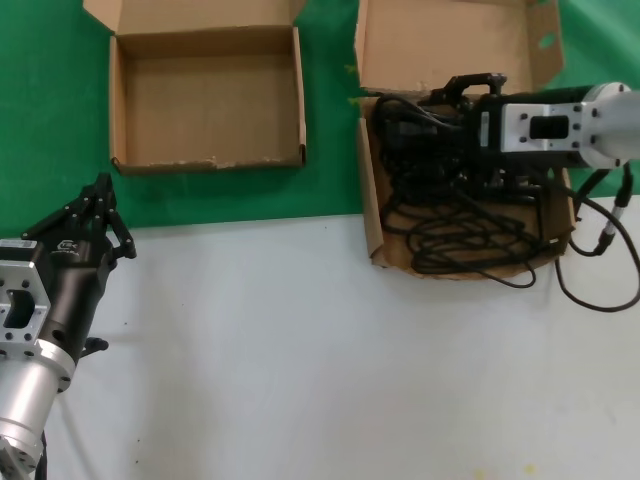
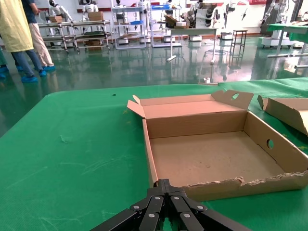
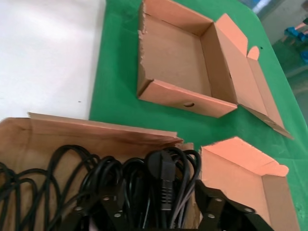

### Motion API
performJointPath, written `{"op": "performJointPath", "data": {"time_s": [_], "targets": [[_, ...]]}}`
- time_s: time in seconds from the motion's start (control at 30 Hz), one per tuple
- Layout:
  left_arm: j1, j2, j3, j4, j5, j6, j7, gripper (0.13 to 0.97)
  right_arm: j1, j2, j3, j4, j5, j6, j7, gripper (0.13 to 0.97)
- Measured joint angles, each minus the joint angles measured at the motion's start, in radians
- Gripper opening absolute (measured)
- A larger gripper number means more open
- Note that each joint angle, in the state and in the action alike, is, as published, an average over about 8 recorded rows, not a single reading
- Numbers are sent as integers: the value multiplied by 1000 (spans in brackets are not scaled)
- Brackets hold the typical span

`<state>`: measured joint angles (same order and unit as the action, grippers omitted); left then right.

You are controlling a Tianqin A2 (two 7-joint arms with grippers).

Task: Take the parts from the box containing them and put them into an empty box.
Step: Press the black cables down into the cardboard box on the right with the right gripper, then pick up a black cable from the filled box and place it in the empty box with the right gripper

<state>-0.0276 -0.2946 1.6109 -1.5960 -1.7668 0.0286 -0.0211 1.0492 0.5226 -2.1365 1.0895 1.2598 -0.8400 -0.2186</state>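
While two boxes (image 1: 208, 100) (image 1: 377, 215) sit open, right hand (image 1: 405, 120) reaches among cords (image 1: 460, 235).

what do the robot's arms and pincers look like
Both arms have silver metal wrist blocks with cut-out slots. The left pincer is black, with jointed linkage fingers held by silver screws. The right pincer is also black, and a thin black cable with a silver connector hangs from its wrist.

Head looks down; wrist views share empty box (image 2: 211, 149)
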Motion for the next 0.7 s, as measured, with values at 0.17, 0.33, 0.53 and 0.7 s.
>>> {"op": "performJointPath", "data": {"time_s": [0.17,0.33,0.53,0.7], "targets": [[0,0,0,0,0,0,0,145,7,-17,5,-26,-10,9,-6,520],[0,0,0,0,0,0,0,145,8,-29,10,-39,-15,16,-12,424],[0,0,0,0,0,0,0,145,8,-37,20,-52,-9,25,-24,296],[0,0,0,0,0,0,0,145,9,-38,33,-57,0,32,-35,248]]}}
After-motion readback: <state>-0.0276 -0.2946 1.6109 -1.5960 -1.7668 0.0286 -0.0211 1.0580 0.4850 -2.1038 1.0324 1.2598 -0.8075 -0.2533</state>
